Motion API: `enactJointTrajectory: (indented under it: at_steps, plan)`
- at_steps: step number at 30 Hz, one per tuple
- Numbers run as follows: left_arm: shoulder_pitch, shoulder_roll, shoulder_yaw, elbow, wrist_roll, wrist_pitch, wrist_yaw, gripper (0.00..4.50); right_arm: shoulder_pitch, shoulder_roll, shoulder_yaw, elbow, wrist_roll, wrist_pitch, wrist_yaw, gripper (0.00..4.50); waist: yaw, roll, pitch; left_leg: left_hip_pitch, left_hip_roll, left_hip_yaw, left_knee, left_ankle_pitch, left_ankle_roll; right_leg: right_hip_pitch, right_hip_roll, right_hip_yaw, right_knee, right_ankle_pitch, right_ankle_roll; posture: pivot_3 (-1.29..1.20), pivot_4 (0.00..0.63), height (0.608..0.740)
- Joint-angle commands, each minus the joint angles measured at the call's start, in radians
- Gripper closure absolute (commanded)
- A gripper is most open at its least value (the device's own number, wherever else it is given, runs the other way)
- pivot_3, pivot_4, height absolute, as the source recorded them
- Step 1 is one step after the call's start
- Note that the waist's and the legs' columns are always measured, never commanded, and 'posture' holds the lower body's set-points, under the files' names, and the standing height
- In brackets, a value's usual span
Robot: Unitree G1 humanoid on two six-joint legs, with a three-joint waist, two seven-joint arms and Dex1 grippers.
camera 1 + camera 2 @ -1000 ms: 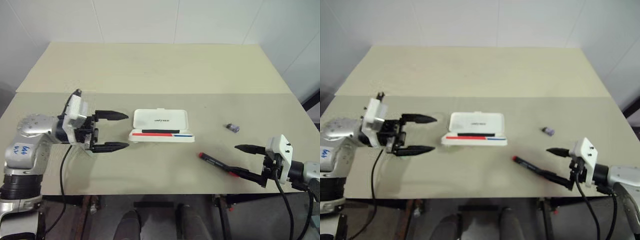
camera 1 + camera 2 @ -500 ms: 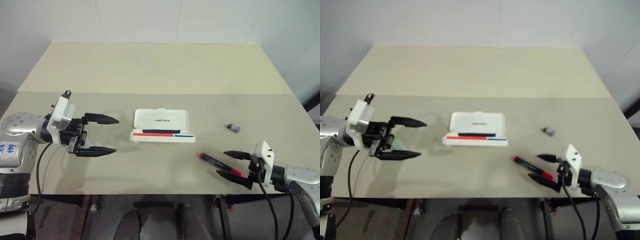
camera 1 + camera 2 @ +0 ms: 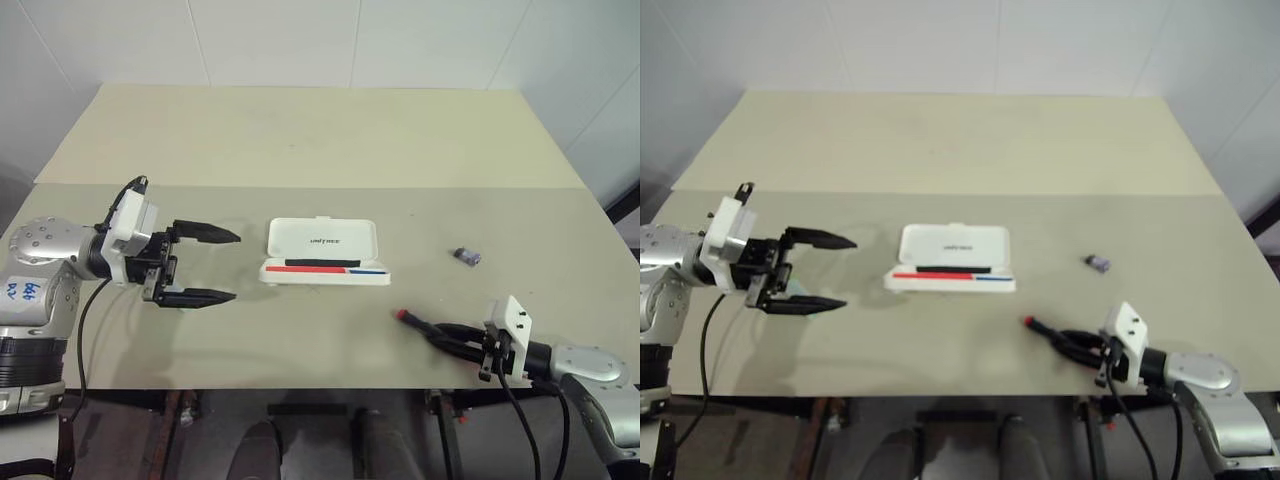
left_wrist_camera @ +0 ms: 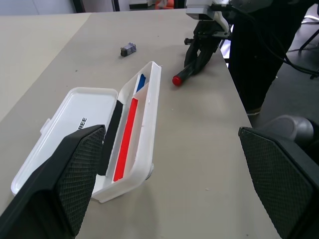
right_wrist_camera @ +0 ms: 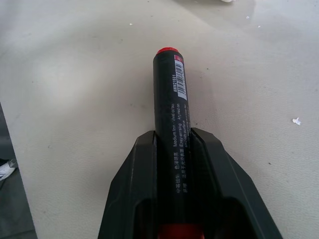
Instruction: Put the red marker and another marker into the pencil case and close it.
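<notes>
- The right gripper (image 5: 174, 149) has its jaws clamped on the slim black-barrelled red marker (image 5: 171, 94), which lies on the pale beige surface (image 3: 320, 140); one red end sticks out ahead of the jaws, the other sits behind them.
- The left gripper (image 3: 200, 265) hangs with its jaws spread wide and nothing between them.
- The flat white hard-plastic pencil case (image 3: 322, 250) lies open just beyond the left jaws, well away from the right ones; a dark bar rests in its tray beside the red and blue stripes.
- A small grey-purple nub (image 3: 465, 256) lies past the right jaws.
- Judged progress: early. Neither marker looks packed, the lid is up, and I cannot make out the second marker.
- Against a second ago, the right jaws, then wide apart around the marker, have closed on it.
</notes>
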Motion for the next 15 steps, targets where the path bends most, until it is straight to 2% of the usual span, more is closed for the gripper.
enactJointTrajectory:
  at_steps: [1, 8, 12, 15]
  plan:
    - [-0.014, -0.005, 0.005, 0.017, 0.01, -0.033, -0.003, 0.0, -0.008, -0.005, -0.024, -0.019, 0.002, -0.017, -0.012, 3.9, -0.001, 0.0, 0.0, 0.0, 0.0, 0.0, 0.0, 0.0, 0.0, 0.0, 0.0, 0.0, 0.0, 0.0, 0.0, 0.0, 0.15, 0.74]
    - [0.011, -0.014, 0.014, 0.035, 0.025, -0.082, 0.014, 0.0, -0.127, -0.082, -0.098, -0.015, 0.021, -0.023, 0.006, 3.9, -0.002, 0.0, 0.0, 0.0, 0.0, 0.001, 0.002, 0.0, 0.0, 0.0, 0.0, 0.0, 0.0, 0.0, 0.0, 0.0, 0.15, 0.74]
    - [0.027, -0.02, 0.023, 0.039, 0.032, -0.099, 0.039, 0.0, -0.282, -0.143, -0.113, -0.019, 0.06, 0.021, 0.031, 3.9, -0.005, 0.0, 0.0, 0.0, 0.0, 0.0, 0.001, 0.0, 0.0, 0.0, 0.0, 0.0, 0.001, 0.0, 0.0, 0.0, 0.15, 0.74]
    - [0.045, -0.029, 0.028, 0.03, 0.03, -0.102, 0.061, 0.0, -0.439, -0.161, -0.064, -0.019, 0.08, 0.058, 0.056, 3.9, -0.007, 0.0, 0.0, 0.0, 0.0, 0.0, 0.001, 0.0, 0.0, 0.0, 0.0, 0.0, 0.002, 0.0, 0.0, 0.0, 0.15, 0.74]
